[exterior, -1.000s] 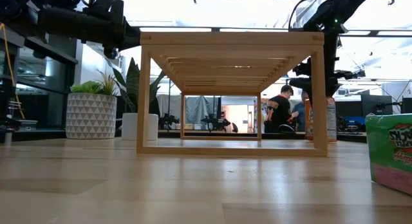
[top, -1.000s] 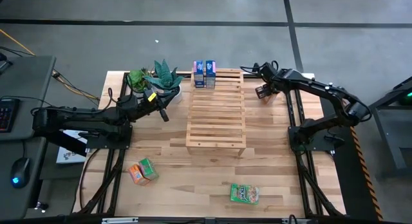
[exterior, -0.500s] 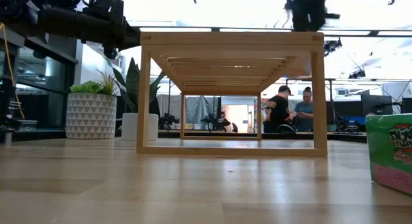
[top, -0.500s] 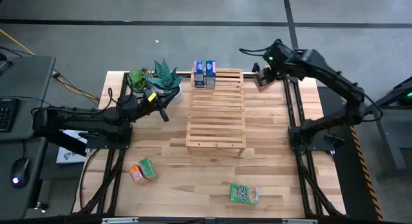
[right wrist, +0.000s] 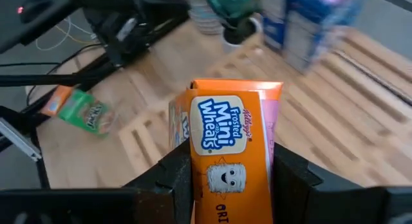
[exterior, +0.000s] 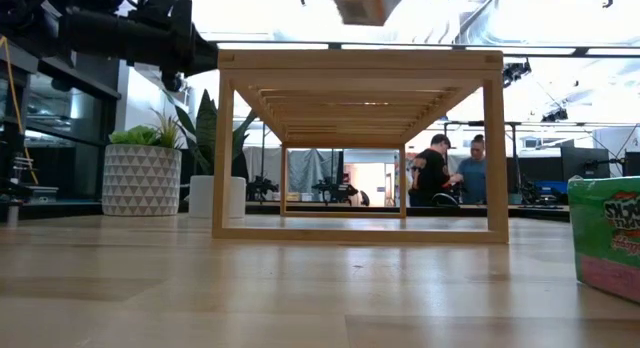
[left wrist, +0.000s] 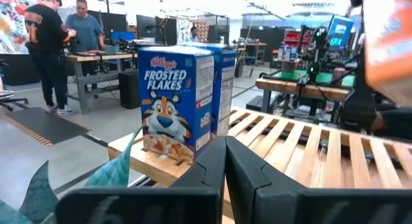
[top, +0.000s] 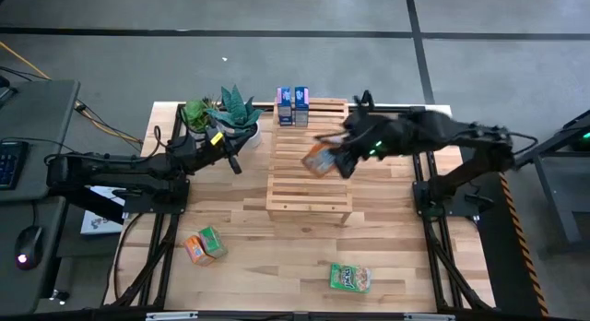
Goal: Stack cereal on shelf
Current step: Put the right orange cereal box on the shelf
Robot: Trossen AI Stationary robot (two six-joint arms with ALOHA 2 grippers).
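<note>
My right gripper (top: 336, 158) is shut on an orange Mini-Wheats cereal box (top: 319, 159), carried above the light-wood slatted shelf (top: 310, 178); the low view shows that box (exterior: 365, 3) over the shelf's top (exterior: 360, 60). Two blue Frosted Flakes boxes (top: 293, 106) stand upright on the shelf's far end, also seen in the left wrist view (left wrist: 177, 102). An orange and a green box (top: 204, 245) lie together on the table at near left. Another green box (top: 350, 278) lies flat near the front edge. My left gripper (top: 235, 164) is shut and waits left of the shelf. My right gripper pinches the orange box between its two fingers (right wrist: 177, 179), one on each narrow side, at the box's lower end (right wrist: 209, 185). The fingers slant down from the table's right. The box is lifted clear above the shelf slats and tilted, its printed face toward the wrist camera.
Potted plants (top: 221, 113) stand at the table's far left corner, next to my left gripper; one white patterned pot (exterior: 140, 178) shows in the low view. People stand at benches in the room beyond the table. Bare slats lie between the blue boxes and the shelf's near end.
My right gripper has risen from the table's far right, beside the shelf, with the orange box in its fingers, then swung toward the left and near edge. The box is lifted clear of the table and now hangs tilted over the shelf's middle.
</note>
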